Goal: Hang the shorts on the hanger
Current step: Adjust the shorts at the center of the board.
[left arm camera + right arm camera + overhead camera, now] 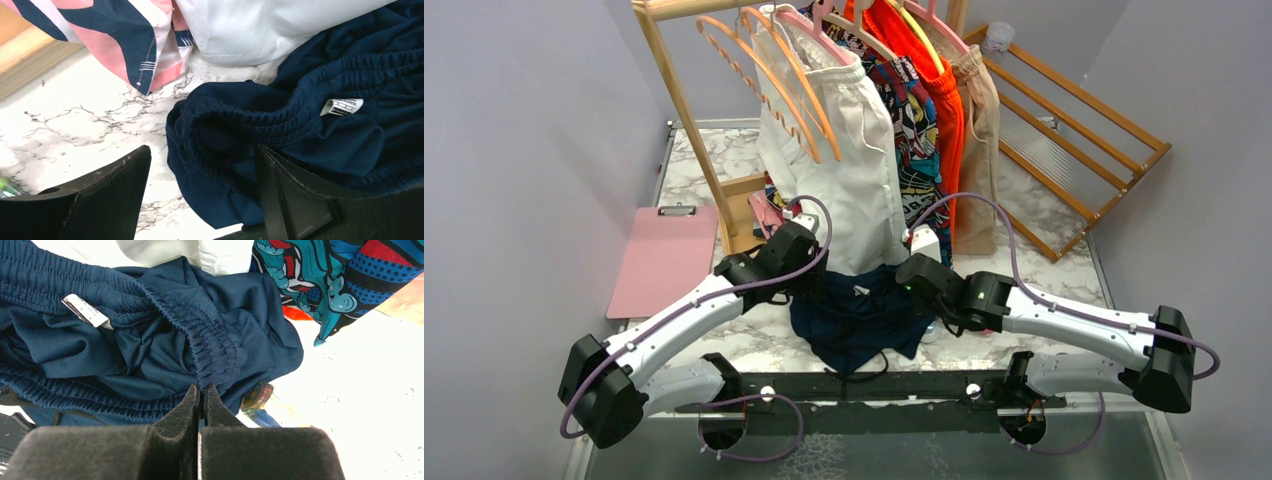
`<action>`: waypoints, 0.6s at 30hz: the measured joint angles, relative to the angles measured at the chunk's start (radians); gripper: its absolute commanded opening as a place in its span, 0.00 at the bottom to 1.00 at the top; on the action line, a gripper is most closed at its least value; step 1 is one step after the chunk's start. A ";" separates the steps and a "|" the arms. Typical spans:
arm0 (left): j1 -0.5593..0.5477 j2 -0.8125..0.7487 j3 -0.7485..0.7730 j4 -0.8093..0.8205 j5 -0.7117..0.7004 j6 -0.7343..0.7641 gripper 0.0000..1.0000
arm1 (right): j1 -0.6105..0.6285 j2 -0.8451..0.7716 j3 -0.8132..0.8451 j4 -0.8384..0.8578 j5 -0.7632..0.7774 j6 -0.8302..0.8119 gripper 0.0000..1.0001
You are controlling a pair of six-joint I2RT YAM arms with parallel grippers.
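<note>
A: Nearest entries?
B: One left hand [201,165]: fingers wide apart, gripping nothing, set either side of a bunched fold of waistband. One right hand [200,390]: fingers pressed together, the gathered waistband edge pinched at their tips.

A: And the shorts [859,320]?
B: Navy, crumpled on the marble surface [759,345] between both hands. The waistband is turned open, with a white label [85,311] showing inside.

A: Further back?
B: One pink clipboard [664,260], flat on the surface at the left. One pair of white shorts [844,170], hanging, the hem just above the navy pair.

A: The hanger [774,85]?
B: Orange-tan wood, one of two alike, hooked on the wooden rack [679,110] at the far end. It hangs left of the white shorts, well apart from the navy pair.
</note>
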 measured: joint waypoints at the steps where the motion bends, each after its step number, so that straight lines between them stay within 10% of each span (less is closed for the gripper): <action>1: 0.000 0.006 0.002 -0.002 -0.005 0.005 0.76 | 0.000 -0.007 -0.002 0.000 -0.002 -0.002 0.01; 18: 0.001 0.071 0.096 0.001 -0.040 0.180 0.71 | 0.000 -0.039 -0.021 0.017 -0.027 -0.047 0.01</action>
